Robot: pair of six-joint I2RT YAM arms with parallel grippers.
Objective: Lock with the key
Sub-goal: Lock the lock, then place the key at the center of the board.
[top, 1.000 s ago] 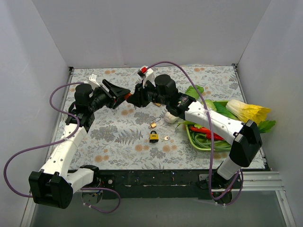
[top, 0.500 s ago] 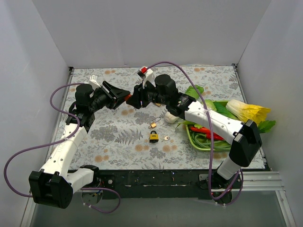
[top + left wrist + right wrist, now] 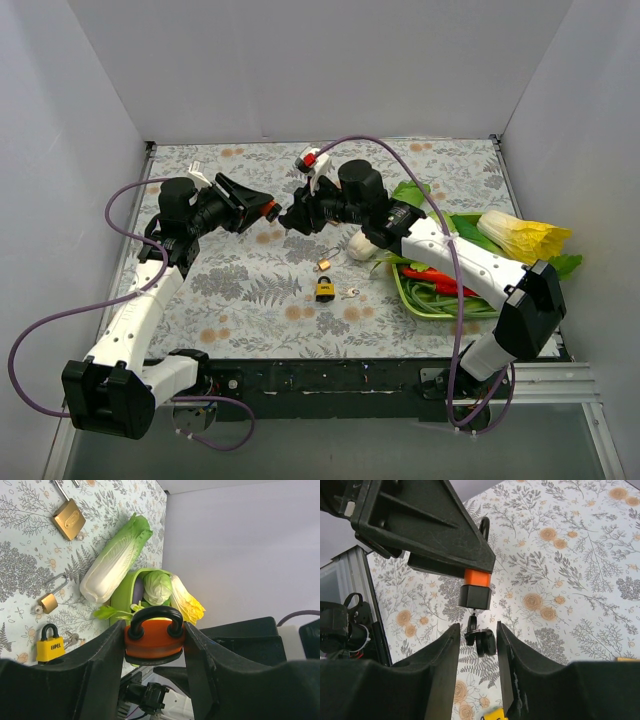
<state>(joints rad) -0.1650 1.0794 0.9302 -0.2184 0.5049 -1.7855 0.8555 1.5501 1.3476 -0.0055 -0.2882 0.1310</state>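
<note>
My left gripper (image 3: 258, 210) is shut on an orange padlock (image 3: 154, 639) with a black shackle and holds it in the air above the flowered mat. In the right wrist view the padlock (image 3: 477, 577) shows under the left fingers, with a black-headed key (image 3: 480, 637) and its ring hanging from the black bottom end. My right gripper (image 3: 477, 630) is open, its jaws standing on either side of the key heads with a gap on the left side. In the top view the right gripper (image 3: 291, 217) sits just right of the padlock (image 3: 269, 211).
A yellow padlock (image 3: 325, 290), a small brass padlock (image 3: 324, 265) and a loose key (image 3: 351, 292) lie on the mat below the grippers. A green tray (image 3: 405, 290) of vegetables and a napa cabbage (image 3: 525, 238) are at the right. A larger brass padlock (image 3: 69, 519) lies farther back.
My right gripper has drawn back a little to the right, away from the padlock, and a small gap shows between the two grippers. The left arm has hardly moved.
</note>
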